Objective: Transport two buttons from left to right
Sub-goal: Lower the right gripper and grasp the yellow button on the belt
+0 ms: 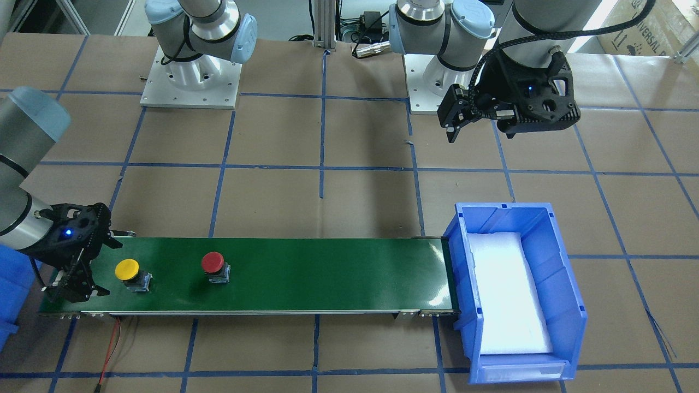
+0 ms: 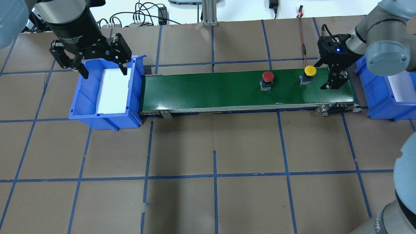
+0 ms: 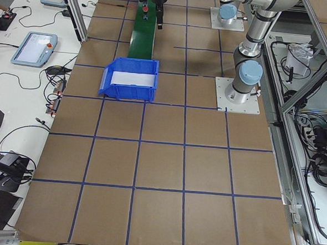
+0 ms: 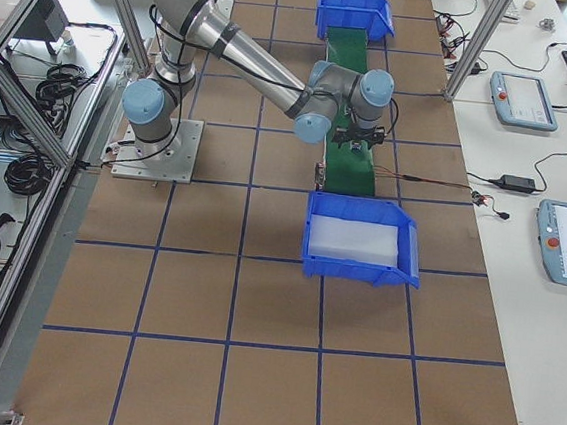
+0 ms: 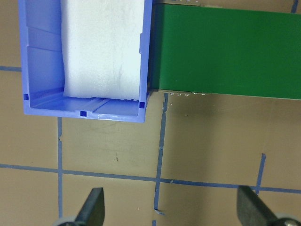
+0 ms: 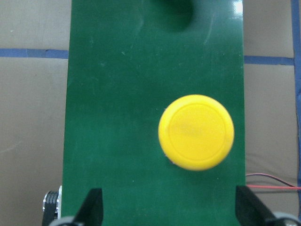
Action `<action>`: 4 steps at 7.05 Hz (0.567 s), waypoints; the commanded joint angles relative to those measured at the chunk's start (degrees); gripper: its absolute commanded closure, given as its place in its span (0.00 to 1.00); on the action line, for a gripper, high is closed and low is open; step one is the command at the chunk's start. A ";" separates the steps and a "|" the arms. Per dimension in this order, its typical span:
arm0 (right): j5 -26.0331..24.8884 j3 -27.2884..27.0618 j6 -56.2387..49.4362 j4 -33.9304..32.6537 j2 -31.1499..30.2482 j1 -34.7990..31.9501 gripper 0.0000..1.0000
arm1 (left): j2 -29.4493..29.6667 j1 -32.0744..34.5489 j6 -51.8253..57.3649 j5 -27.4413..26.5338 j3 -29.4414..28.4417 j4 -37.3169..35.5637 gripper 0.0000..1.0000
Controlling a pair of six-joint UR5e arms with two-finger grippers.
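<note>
Yellow button [image 2: 310,70] stands upright on the green belt [image 2: 211,91] just beside the wide-open, empty right gripper [image 2: 334,83], the red button [image 2: 268,76] farther along toward the distant left gripper [image 2: 105,74], likewise wide open above the table beside a blue bin [image 2: 97,122], so the right arm is nearer.

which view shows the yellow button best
Right wrist: the yellow button is large, cap seen from above on the belt. Front-facing and overhead show it small, with its body. Side views: too small. Left wrist: absent.
</note>
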State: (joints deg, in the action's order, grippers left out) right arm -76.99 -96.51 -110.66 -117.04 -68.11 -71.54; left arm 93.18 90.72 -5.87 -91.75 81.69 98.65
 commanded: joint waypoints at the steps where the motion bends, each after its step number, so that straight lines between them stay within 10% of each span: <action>1: 0.00 0.01 0.00 -0.03 -0.01 0.00 0.01 | 0.25 -0.01 -0.02 0.08 0.04 -0.21 0.00; 4: -0.09 -0.08 0.44 0.05 0.17 0.00 0.01 | 0.77 0.07 -0.19 0.08 0.04 -0.91 0.00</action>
State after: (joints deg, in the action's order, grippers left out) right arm -77.05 -96.58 -110.52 -117.01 -68.02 -71.54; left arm 93.67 90.71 -5.91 -91.64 81.67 98.00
